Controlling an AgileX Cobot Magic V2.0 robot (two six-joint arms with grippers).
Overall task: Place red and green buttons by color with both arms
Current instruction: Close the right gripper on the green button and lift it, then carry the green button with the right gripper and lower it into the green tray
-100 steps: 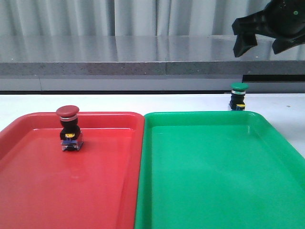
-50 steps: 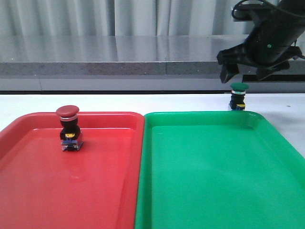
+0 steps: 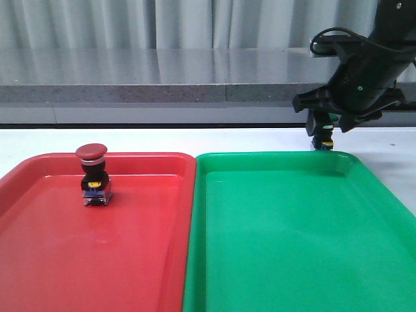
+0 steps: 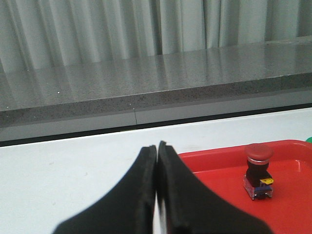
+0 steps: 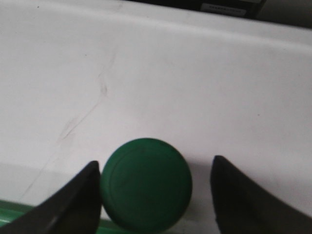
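The green button (image 3: 323,138) is standing upright on the white table (image 3: 260,140), just beyond the far rim of the green tray (image 3: 279,227) and near that tray's far right corner. The right arm (image 3: 377,58) is reaching in from the upper right of the front view, bent downward, with a thin black cable (image 3: 331,34) looping over it. The right gripper (image 3: 327,110) is sitting low over the green button, covering part of its cap in the front view, while the black body, yellow mark and base are showing below it. In the right wrist view the green cap (image 5: 146,190) is lying between the two fingers (image 5: 73,204), which are spread wide; one finger is appearing just beside or touching the cap's edge, while the other is standing clearly apart, so the gripper is released and not clamping anything.

The red button (image 3: 93,175) is standing upright inside the red tray (image 3: 97,260), toward its far left part. The left gripper (image 4: 157,195) is showing only in the left wrist view, its fingers pressed together with nothing between them, held well above the white table, with the red button off to one side.
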